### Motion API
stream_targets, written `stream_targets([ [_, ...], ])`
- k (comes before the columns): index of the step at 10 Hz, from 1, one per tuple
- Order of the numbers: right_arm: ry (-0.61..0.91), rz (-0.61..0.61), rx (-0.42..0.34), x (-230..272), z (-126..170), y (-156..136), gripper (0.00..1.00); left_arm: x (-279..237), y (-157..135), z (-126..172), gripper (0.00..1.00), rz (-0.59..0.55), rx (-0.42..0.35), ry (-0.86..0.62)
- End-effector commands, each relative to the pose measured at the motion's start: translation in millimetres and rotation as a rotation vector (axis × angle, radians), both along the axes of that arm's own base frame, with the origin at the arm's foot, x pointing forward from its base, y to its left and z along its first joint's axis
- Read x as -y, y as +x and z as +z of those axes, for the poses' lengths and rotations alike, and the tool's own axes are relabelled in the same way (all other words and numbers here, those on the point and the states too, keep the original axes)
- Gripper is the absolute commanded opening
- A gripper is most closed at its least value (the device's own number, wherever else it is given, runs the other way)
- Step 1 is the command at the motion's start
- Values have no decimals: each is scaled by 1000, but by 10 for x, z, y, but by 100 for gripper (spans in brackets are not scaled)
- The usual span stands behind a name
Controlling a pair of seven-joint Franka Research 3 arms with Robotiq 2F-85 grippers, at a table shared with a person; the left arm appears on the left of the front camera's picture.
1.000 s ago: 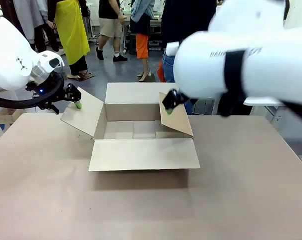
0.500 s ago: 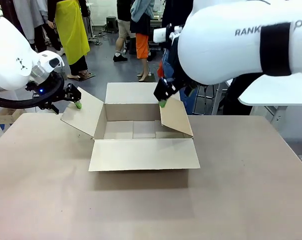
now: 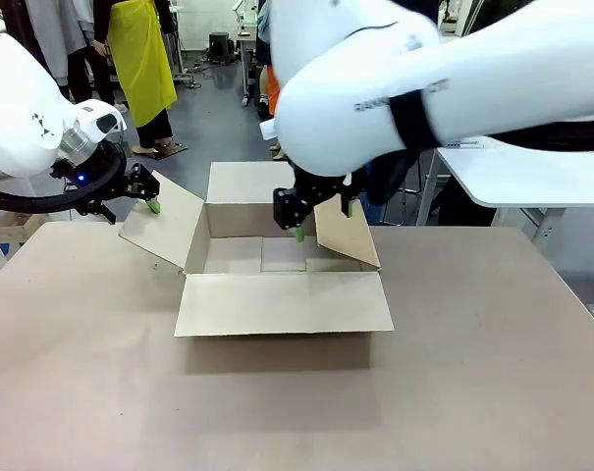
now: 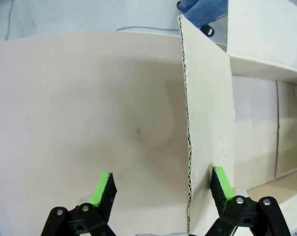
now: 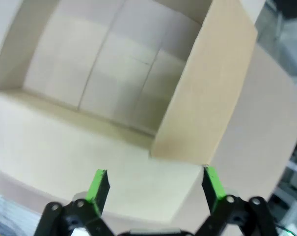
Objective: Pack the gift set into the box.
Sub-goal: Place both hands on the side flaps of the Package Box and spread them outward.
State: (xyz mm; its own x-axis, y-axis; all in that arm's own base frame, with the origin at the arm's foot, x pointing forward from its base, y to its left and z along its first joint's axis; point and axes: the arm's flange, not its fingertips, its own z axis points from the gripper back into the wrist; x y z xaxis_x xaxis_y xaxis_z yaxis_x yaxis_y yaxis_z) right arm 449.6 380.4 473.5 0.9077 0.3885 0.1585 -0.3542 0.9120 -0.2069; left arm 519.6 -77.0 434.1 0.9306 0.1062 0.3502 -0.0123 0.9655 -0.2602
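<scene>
The box (image 3: 282, 304) sits open mid-table, toward the far side, and its floor is bare. It looks light and stiff, though corrugated flaps crease easily, so it is best held by a flap's free edge. The left gripper (image 4: 163, 183) is spread wide astride the left flap (image 3: 164, 224); contact is unclear. The right gripper (image 5: 155, 183) hangs agape over the inward-leaning right flap (image 3: 348, 235), which narrows the opening. The table (image 3: 473, 373) is smooth, so the box may slide.

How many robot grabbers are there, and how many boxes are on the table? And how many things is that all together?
Robot grippers: 2, the left gripper and the right gripper, both open.
Cardboard boxes on the table: 1, the box, with its flaps open.
Total: 3.
</scene>
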Motion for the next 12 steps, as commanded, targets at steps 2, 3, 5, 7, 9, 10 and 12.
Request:
stream_targets([
  [2,-94,-217,126,-463,-240,478,100,9,-2,16,100,15,-2,9],
  [3,-84,-223,182,-387,-242,446,100,9,-2,16,100,15,-2,9],
  [5,-49,-178,122,-332,-386,477,100,9,-2,16,100,15,-2,9],
  [7,-151,-332,139,-365,-420,677,100,9,-2,16,100,15,-2,9],
  [9,-151,-422,145,-316,-516,996,100,9,-2,16,100,15,-2,9],
  [10,-168,-458,147,-280,-578,1099,100,9,-2,16,100,15,-2,9],
  [12,-192,-491,156,-186,-628,1170,100,9,-2,16,100,15,-2,9],
])
